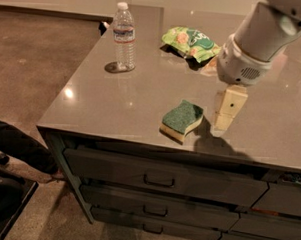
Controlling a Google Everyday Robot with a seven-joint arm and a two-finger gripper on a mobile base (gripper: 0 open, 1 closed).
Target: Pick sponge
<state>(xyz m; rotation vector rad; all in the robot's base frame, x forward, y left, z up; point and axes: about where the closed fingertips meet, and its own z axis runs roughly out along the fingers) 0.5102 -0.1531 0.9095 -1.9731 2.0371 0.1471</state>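
Note:
The sponge (pixel 182 120), dark green on top over pale yellow foam, lies flat on the grey counter (pixel 121 100) near its front edge. My gripper (pixel 223 120) hangs from the white arm at the upper right and points down, just to the right of the sponge and well above the counter. It is beside the sponge, with a narrow gap between them, and holds nothing that I can see.
A clear water bottle (pixel 124 37) stands at the back left of the counter. A green snack bag (pixel 190 42) lies at the back middle. Grey drawers (pixel 158 180) run below the front edge. Brown floor lies to the left.

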